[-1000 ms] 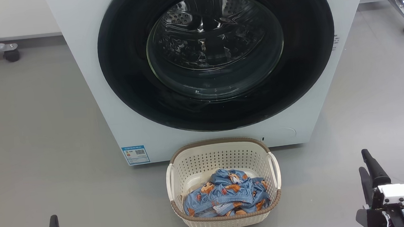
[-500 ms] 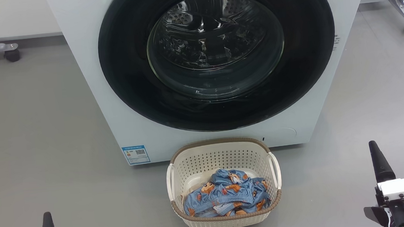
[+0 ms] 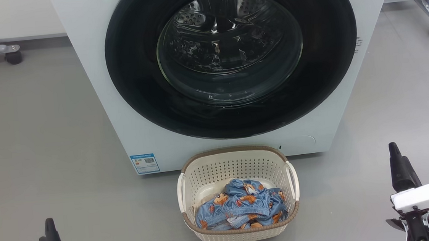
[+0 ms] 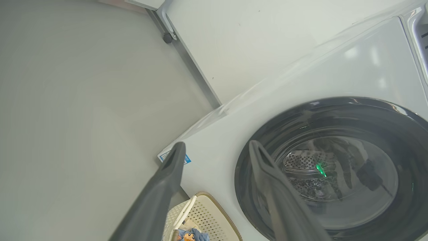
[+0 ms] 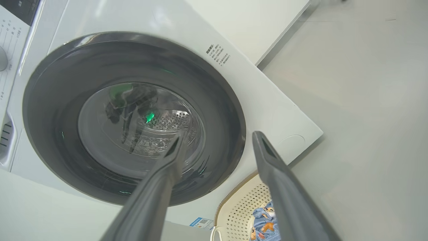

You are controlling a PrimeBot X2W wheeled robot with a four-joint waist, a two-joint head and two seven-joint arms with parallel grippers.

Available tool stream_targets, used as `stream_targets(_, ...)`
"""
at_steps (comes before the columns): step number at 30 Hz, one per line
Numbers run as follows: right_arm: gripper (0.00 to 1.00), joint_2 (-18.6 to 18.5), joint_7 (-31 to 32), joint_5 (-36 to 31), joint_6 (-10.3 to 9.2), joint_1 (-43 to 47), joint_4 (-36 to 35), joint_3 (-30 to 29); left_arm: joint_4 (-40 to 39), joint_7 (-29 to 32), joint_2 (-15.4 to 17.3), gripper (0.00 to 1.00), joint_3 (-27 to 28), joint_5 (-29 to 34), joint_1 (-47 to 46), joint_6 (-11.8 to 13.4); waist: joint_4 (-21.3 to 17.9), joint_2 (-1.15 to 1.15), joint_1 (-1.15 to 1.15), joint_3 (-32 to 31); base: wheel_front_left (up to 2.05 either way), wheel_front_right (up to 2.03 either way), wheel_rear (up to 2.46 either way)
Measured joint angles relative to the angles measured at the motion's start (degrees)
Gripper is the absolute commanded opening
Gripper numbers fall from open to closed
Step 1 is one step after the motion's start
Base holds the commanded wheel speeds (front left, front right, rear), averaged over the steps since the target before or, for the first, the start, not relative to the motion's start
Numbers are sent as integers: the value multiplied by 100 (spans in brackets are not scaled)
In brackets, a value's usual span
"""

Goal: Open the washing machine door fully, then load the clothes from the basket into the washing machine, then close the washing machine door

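Left gripper point(image 4: 215, 147) and right gripper point(image 5: 219, 137) gape empty. Ahead of both, the washing machine door point(image 3: 131, 85) looks shut; the basket point(image 3: 236, 151) sits between them. A grab could slip off the door's glossy rim.

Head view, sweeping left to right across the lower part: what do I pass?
The left hand → blue label sticker → basket holding the clothes → right hand.
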Motion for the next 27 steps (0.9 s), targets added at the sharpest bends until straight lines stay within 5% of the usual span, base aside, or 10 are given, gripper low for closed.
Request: stream_targets(27,100,-194,-466,-3520,29,2,-78,313,-241,-259,-285,100,382,3409,3,62,44,0,0,30,0,0,0)
